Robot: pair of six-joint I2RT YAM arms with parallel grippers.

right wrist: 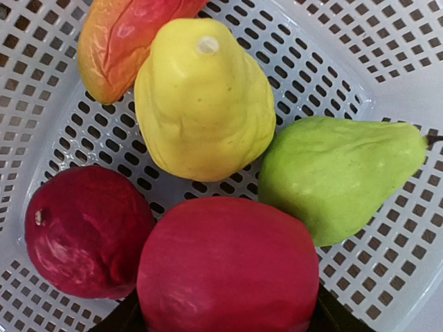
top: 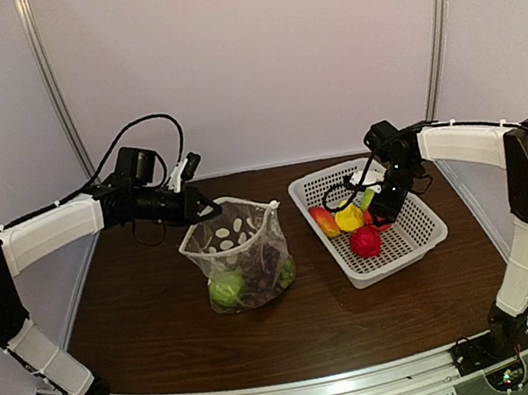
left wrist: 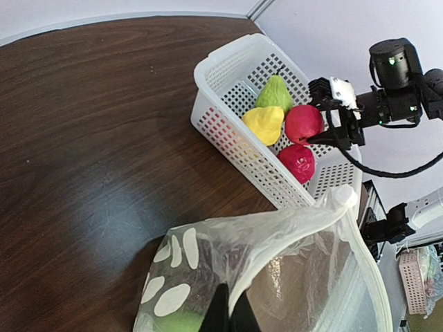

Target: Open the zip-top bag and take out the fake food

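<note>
The clear dotted zip-top bag (top: 243, 252) stands open on the table at the centre. It holds a green round fruit (top: 226, 288) and dark purple grapes (top: 261, 267). My left gripper (top: 207, 208) is shut on the bag's upper left rim, which shows pinched between the fingers in the left wrist view (left wrist: 232, 315). My right gripper (top: 378, 222) is over the white basket (top: 422, 232), shut on a red apple (right wrist: 228, 266). Below it in the basket lie a dark red fruit (right wrist: 86, 232), a yellow pear (right wrist: 204, 104), a green pear (right wrist: 339, 176) and an orange-red fruit (right wrist: 128, 38).
The basket (left wrist: 228, 117) stands right of the bag, close to its open mouth (left wrist: 332, 277). The brown table (top: 143, 319) extends to the left and front of the bag. White walls close in the back and sides.
</note>
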